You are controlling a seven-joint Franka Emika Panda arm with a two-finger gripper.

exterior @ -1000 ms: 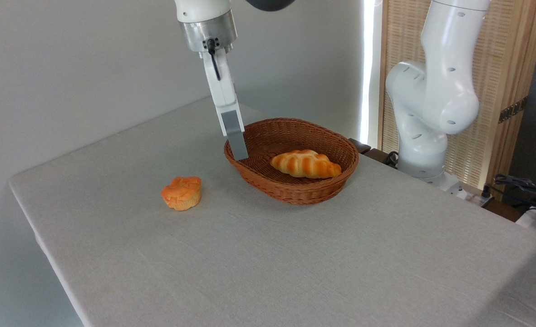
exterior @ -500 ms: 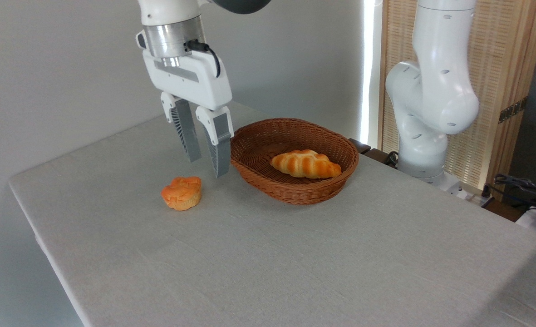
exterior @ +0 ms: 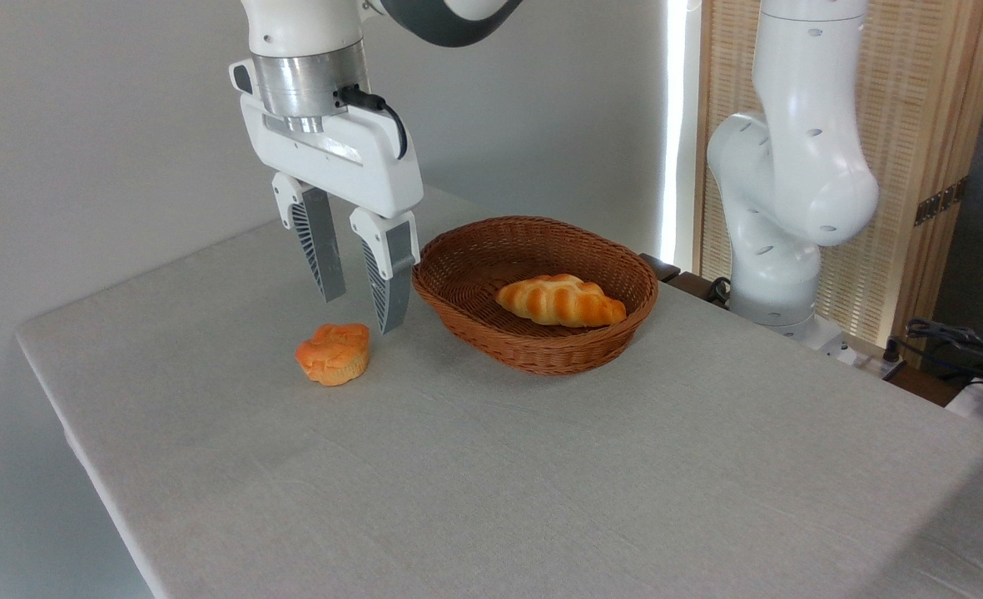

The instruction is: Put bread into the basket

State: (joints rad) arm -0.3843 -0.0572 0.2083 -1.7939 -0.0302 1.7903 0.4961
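Note:
The golden-orange braided bread (exterior: 561,300) lies inside the reddish-brown wicker basket (exterior: 541,353), toward its right half. My gripper (exterior: 361,309) hangs open to the left of the basket, its fingers pointing down with nothing between them. It is just above and behind a small orange muffin-shaped bun (exterior: 334,353) that sits on the table.
A grey cloth covers the table (exterior: 541,482), whose left edge runs diagonally at the picture's left. The arm's white base (exterior: 782,208) stands behind the table at the right, before a slatted wooden screen. Cables lie at the far right.
My gripper has swung left from the basket's left rim to above the small bun, turned so both fingers show, and stayed at about the same height. The bread and the basket have not moved.

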